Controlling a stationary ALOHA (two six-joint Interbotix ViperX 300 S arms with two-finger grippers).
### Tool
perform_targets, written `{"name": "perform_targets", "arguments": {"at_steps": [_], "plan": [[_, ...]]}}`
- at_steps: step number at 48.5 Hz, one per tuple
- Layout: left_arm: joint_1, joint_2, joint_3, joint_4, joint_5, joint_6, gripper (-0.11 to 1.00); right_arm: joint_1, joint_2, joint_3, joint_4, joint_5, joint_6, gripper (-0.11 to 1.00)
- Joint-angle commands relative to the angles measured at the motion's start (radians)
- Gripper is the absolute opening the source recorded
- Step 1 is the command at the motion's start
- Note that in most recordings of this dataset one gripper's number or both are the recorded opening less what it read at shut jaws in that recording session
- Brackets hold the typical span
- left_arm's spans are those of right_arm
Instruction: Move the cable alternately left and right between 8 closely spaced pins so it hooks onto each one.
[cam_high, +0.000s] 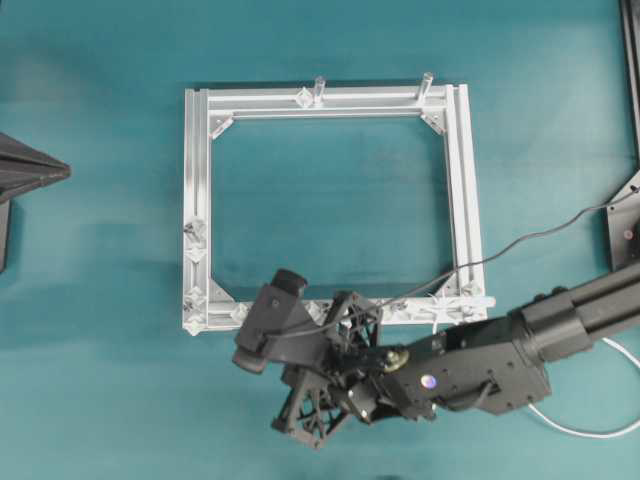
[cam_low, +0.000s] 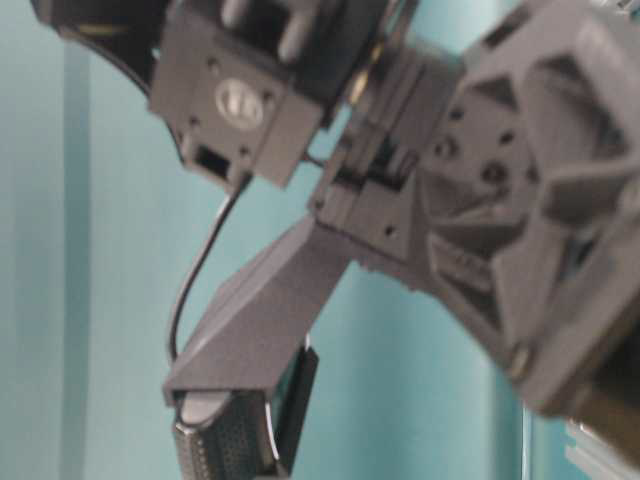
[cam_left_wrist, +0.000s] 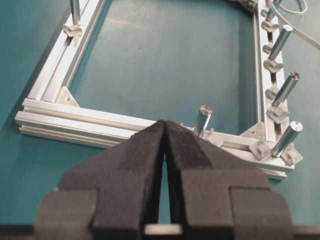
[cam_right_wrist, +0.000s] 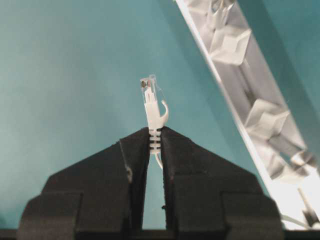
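- Sitting at the far left edge of the overhead view, the left arm (cam_high: 25, 175) stays well apart from the aluminium frame (cam_high: 197, 180); its wrist view shows the left gripper (cam_left_wrist: 164, 131) with both pads pressed together at the tips and nothing between them.
- The frame lies flat on the teal table (cam_high: 100, 380), with two taller posts (cam_high: 320, 88) on its far rail.
- The right gripper (cam_right_wrist: 155, 134) hovers near the frame's near rail, jaws pinched on the cable (cam_right_wrist: 154, 115) just behind its plug, which sticks out beyond the fingertips.
- The pins (cam_right_wrist: 230, 45) run along the rail to the right of the plug, not touching it.
- The cable's slack loops off at the table's right edge.
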Motion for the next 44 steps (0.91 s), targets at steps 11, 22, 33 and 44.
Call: {"name": "perform_targets", "arguments": {"at_steps": [11, 22, 33, 44], "plan": [[0.003, 0.008, -0.012, 0.000, -0.003, -0.005, 0.00, -0.031, -0.021, -0.025, -0.021, 0.002, -0.005, 0.09], [0.003, 0.008, -0.011, 0.000, -0.003, -0.005, 0.00, -0.046, -0.023, -0.021, -0.023, 0.002, -0.008, 0.09], [0.003, 0.008, -0.011, 0.000, -0.003, -0.005, 0.00, -0.061, -0.021, -0.014, -0.023, 0.002, -0.011, 0.09], [0.003, 0.008, -0.011, 0.000, -0.003, -0.005, 0.00, -0.069, -0.021, -0.006, -0.023, 0.002, -0.011, 0.09]]}}
